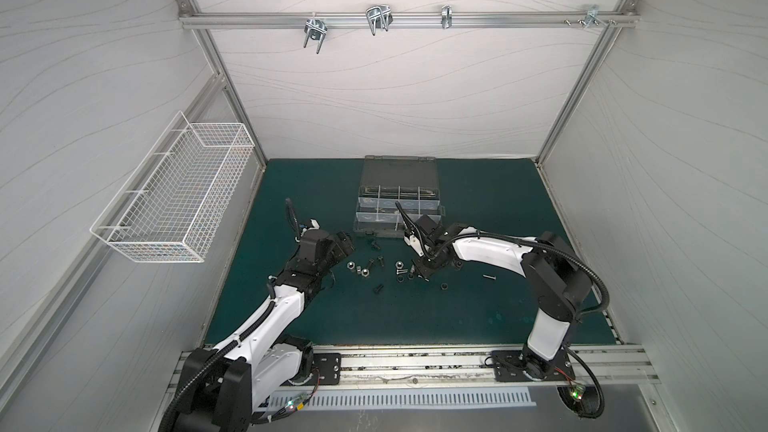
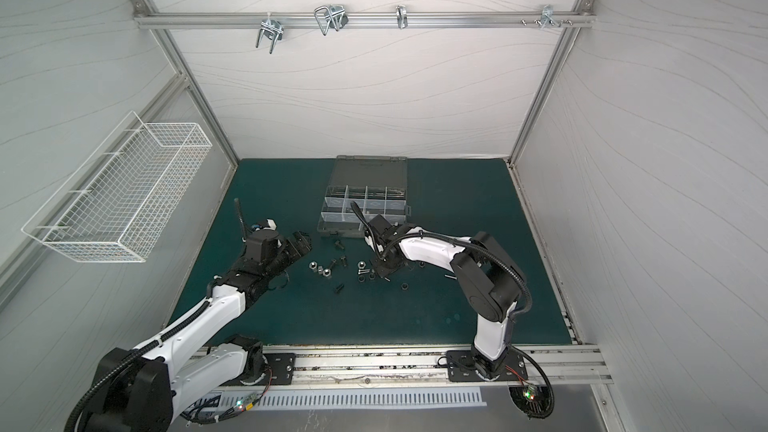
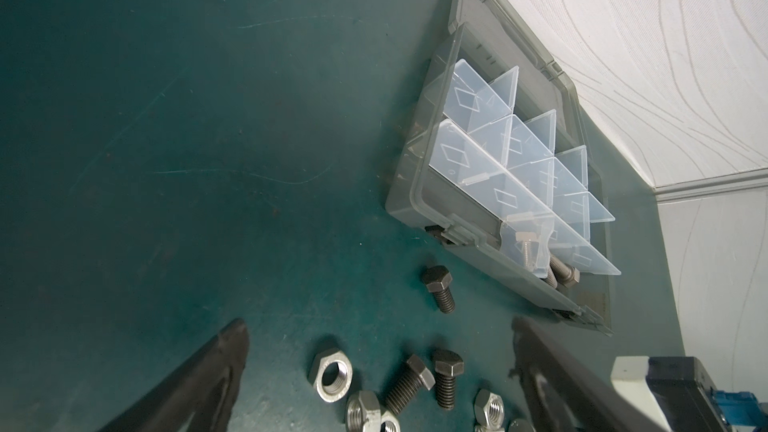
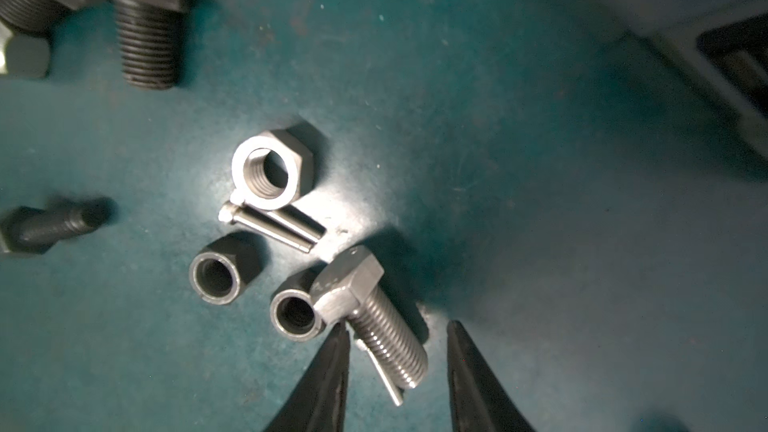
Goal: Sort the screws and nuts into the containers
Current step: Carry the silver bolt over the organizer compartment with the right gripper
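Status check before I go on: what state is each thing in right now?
Organizer case: lid open, laid flat.
Left gripper: open, empty, above the mat.
Right gripper: open, jaws straddling the silver bolt, not clamped.
Silver bolt: lying on the mat.
Stored bolts: inside a case compartment.

No words, numbers or brand names can be read anywhere. The clear plastic dividers [image 3: 457,155] of the dark grey plastic organizer case [image 3: 409,189] bear only plain diamond outlines.

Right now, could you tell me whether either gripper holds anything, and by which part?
Nothing yet: the right gripper straddles the silver bolt at its threaded shank; the left gripper is empty.
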Controlling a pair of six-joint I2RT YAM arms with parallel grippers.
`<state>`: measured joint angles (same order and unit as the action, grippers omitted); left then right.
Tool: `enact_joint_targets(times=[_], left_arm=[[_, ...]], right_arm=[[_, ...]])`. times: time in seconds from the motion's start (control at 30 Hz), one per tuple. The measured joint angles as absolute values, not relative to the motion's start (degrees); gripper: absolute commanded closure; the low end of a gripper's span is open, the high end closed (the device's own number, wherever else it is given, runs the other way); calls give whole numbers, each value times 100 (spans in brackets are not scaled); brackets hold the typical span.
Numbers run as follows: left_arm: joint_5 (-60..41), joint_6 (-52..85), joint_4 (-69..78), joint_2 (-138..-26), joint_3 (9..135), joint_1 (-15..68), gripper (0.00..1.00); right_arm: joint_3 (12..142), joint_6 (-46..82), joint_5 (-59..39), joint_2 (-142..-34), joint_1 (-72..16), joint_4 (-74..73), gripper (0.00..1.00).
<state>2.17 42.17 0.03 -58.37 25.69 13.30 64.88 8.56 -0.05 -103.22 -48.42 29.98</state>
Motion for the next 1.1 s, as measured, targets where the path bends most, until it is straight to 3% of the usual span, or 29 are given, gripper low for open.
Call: enact_joint_targets(times=[0.47,0.83,1.1], left_arm=[[237,4213,-8,-5837,2569,1330,0],[272,4206,-10,-5837,2569,1330,0],[314,4176,-14,-5837,2569,1330,0]], right_arm=[[6685,915,172,-10617,-4847,2980,73],[6945,963,475,-10818,-4845,2982,100],[7175,958,541,-10801,-4766,3055,100]])
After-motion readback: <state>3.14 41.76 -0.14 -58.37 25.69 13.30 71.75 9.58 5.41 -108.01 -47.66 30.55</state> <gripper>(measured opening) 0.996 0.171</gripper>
